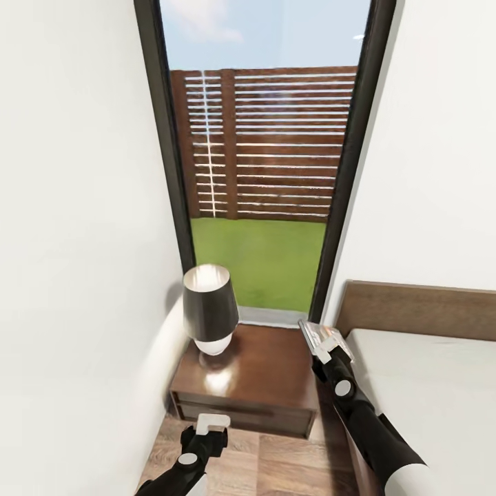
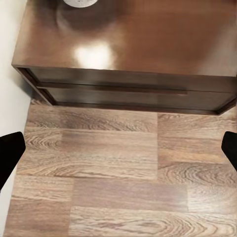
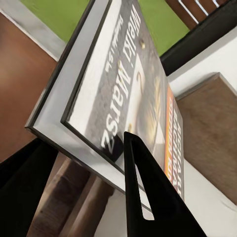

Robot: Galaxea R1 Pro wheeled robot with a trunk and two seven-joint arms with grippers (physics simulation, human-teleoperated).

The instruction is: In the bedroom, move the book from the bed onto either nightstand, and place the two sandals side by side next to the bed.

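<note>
The book, a thick one with white lettering and an orange band, is clamped tilted in my right gripper, which is shut on it. It hangs just above the right rear corner of the dark brown nightstand, close to the bed's headboard. One black finger lies across the cover. My left gripper is low in front of the nightstand's drawer fronts, open, its fingertips wide apart over the wood floor. The sandals are out of view.
A black-shaded lamp with a white base stands on the nightstand's left rear. The white wall hems it in on the left, the white mattress on the right. A tall black-framed window is behind, showing grass and a fence.
</note>
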